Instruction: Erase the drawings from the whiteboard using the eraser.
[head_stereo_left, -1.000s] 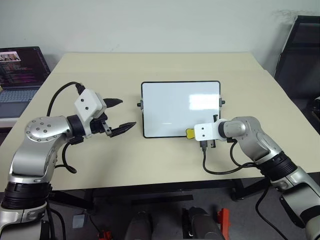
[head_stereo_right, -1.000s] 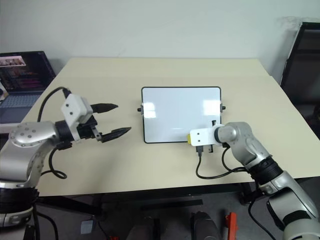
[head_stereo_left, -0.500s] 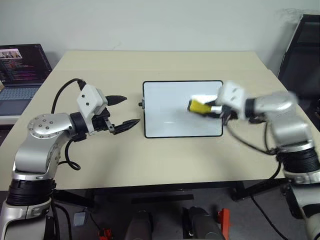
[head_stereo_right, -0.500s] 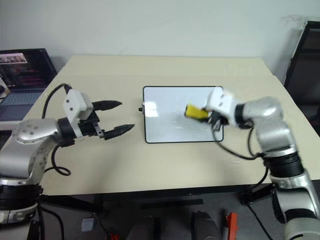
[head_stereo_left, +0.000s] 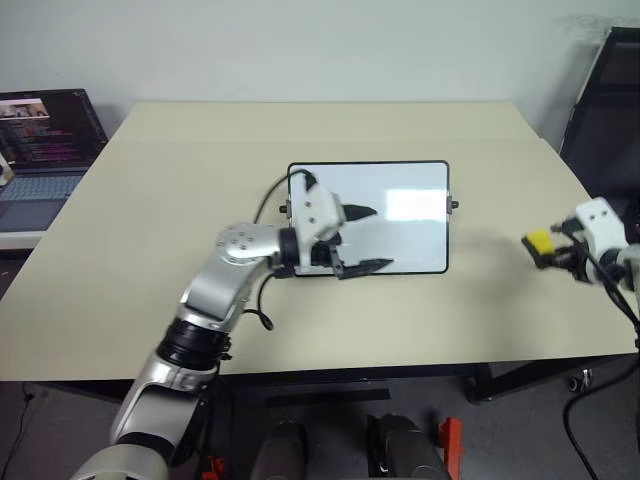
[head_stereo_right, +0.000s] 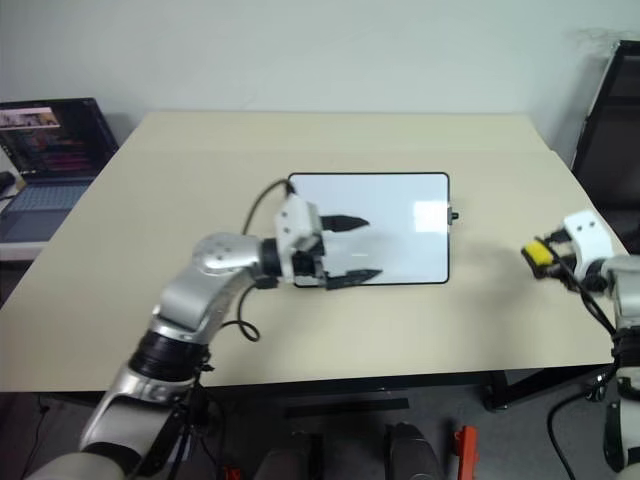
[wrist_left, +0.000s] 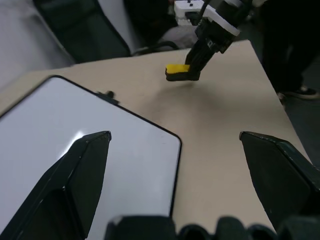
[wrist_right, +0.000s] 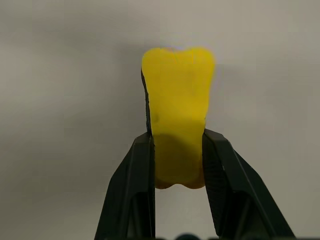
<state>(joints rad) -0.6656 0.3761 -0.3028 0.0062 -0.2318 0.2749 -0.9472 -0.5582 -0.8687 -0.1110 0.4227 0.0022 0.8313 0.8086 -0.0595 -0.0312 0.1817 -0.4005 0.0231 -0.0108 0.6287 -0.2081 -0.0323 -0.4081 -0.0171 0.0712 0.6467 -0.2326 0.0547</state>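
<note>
Whiteboard (head_stereo_left: 385, 215) lies flat mid-table, surface clean w/ only glare, black frame. Yellow eraser (head_stereo_left: 538, 242), black underside, pinched in right gripper (head_stereo_left: 548, 248) above table's right edge, clear of board. Left gripper (head_stereo_left: 362, 240) fingers spread wide over board's left-front part.

Looks like an office or lab. A plain beige table (head_stereo_left: 150, 250), an open laptop (head_stereo_left: 40, 150) alongside, a black chair (head_stereo_left: 600, 100), bare white wall (head_stereo_left: 300, 50).

left gripper (head_stereo_left: 365, 240): moved toward 3 o'clock, over the whiteboard (head_stereo_left: 400, 200).
eraser (head_stereo_left: 539, 243): carried off the board toward 3 o'clock by the right gripper (head_stereo_left: 548, 250).
</note>
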